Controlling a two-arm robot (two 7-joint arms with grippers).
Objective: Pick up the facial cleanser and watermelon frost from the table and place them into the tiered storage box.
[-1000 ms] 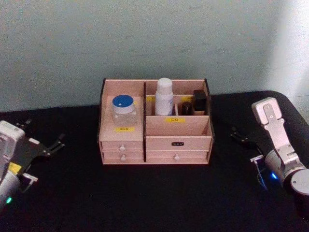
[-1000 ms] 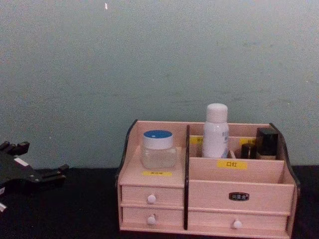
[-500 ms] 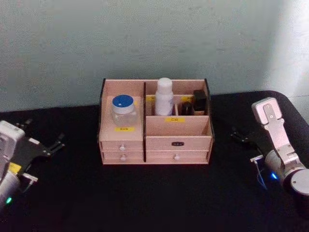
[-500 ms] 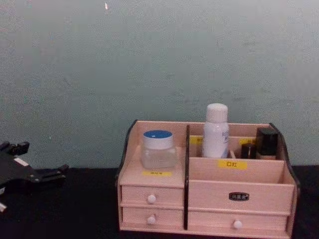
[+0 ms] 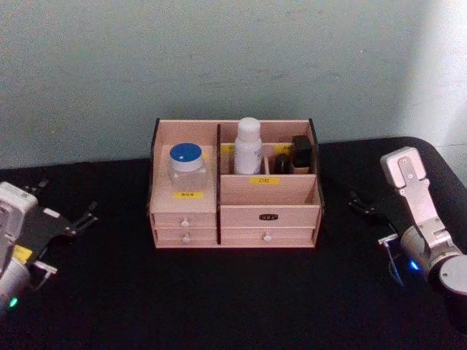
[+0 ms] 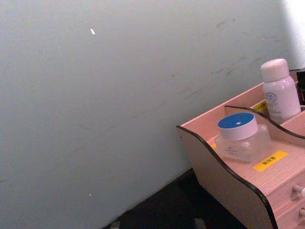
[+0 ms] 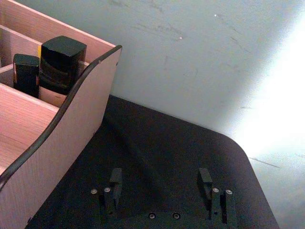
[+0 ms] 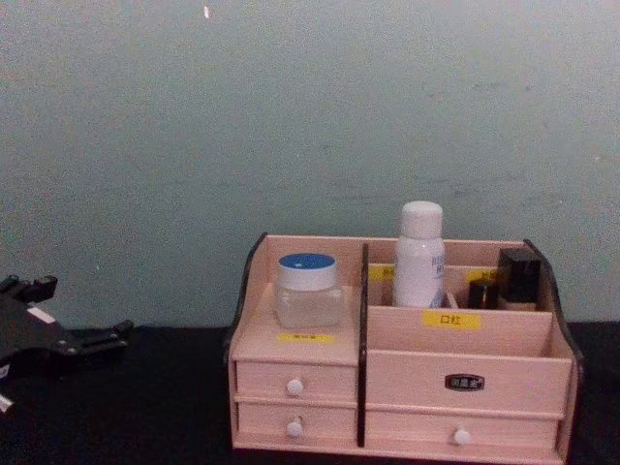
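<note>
Facial cleanser [image 5: 248, 145] and watermelon frost [image 5: 186, 165] stand inside the tiered storage box [image 5: 268, 197] at frame centre, suggesting completion. Left gripper [image 5: 82, 218] and right gripper [image 5: 363, 206], spread open and empty, flank it at the side edges.

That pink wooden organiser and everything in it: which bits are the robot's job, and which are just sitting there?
Job:
tall white plastic bottle, back compartment
squat clear jar with blue lid, left shelf
pale pink wooden organiser

Just there:
two small dark bottles, back right compartment
</note>
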